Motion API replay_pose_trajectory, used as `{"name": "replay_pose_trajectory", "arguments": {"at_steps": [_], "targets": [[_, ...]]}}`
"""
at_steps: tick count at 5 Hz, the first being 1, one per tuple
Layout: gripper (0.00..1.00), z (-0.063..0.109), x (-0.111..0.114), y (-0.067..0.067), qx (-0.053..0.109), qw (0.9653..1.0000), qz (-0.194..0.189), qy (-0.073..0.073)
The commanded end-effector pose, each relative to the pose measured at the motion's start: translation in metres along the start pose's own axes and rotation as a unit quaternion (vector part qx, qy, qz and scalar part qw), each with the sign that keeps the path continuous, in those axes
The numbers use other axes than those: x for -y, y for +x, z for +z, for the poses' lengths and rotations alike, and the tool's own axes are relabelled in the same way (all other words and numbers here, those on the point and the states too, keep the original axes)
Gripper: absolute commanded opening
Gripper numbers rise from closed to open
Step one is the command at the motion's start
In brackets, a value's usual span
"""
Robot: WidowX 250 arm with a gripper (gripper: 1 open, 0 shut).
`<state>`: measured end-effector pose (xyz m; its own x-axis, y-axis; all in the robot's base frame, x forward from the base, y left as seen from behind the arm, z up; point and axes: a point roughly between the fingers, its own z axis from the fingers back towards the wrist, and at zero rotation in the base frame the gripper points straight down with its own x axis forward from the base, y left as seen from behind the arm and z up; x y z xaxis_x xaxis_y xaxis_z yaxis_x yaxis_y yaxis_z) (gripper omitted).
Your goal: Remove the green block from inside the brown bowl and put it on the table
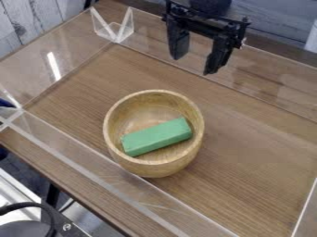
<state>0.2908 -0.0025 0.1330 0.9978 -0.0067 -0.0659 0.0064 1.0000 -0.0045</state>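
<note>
A bright green block (158,137) lies flat inside the brown bowl (124,111), slanted from lower left to upper right. The round wooden bowl rests near the middle of the table (247,139), toward the front. My gripper (198,56) hangs in the air above and behind the bowl at the top of the view, pointing down. Its two dark fingers (179,44) stand apart with nothing between them. It touches neither the bowl nor the block.
Clear acrylic walls (74,162) edge the table at the front, left and back. A clear bracket (114,26) sits at the back left corner. Bare wood-grain surface lies to the right of the bowl and behind it.
</note>
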Motion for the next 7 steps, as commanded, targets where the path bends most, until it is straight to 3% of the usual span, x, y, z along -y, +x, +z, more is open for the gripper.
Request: {"name": "replay_pose_trajectory", "arguments": {"at_steps": [1, 3, 4, 5, 7], "targets": [[1.00, -0.011, -0.010, -0.011, -0.027, 0.9996, -0.008, -0.001], [1.00, -0.026, -0.016, -0.050, -0.035, 0.9979, -0.054, 0.006], [1.00, -0.042, -0.021, -0.065, -0.045, 0.9974, -0.056, -0.006], [1.00, -0.059, -0.024, -0.075, -0.053, 0.9969, -0.053, -0.023], [1.00, -0.070, -0.030, -0.076, -0.065, 0.9943, -0.075, -0.038]]}}
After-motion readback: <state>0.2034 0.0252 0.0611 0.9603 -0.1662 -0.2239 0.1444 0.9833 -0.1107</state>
